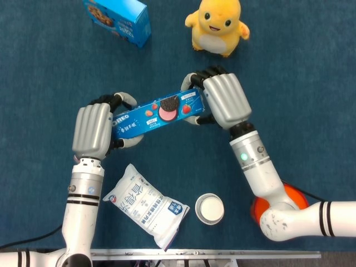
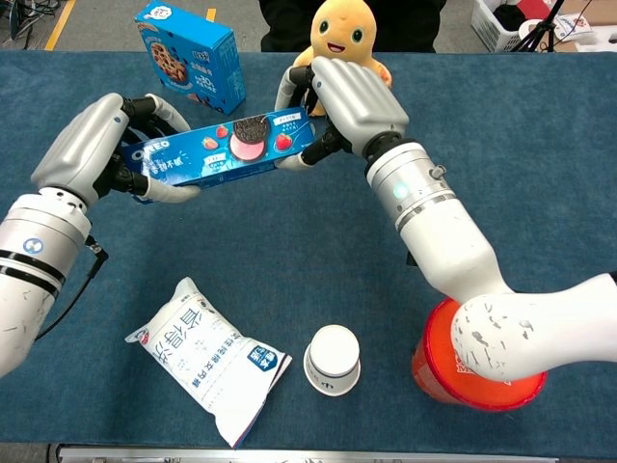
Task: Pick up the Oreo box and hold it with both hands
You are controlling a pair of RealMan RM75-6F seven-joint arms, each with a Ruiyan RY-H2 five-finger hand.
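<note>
You have the Oreo box [image 2: 224, 149] off the table and caught at both ends: your left hand [image 2: 92, 145] wraps its fingers around the left end, by the printed logo, and your right hand [image 2: 349, 92] clamps the right end, thumb under and fingers over the far edge. The box hangs between them, tilted a little so the right end sits higher in the chest view. In the head view it lies over bare cloth, between the yellow plush toy [image 1: 219, 25] on the far side and the white pack of disposable underwear on the near side.

By my reading, the pick-up is done and you are in the holding step. What remains calls for little: keep both grips even, do not squeeze the thin carton hard enough to buckle it, and level it only if you move both hands together.

The surface is a table covered in dark blue cloth [image 2: 289, 270]. On it stand a blue cookie box [image 2: 189, 53] at the far left, a white paper cup [image 2: 333, 359] near the front edge, and a red noodle tub [image 2: 479, 371] at the near right, partly behind your right forearm. Beyond the far edge a strip of floor shows, with someone in dark clothing behind the plush toy.
</note>
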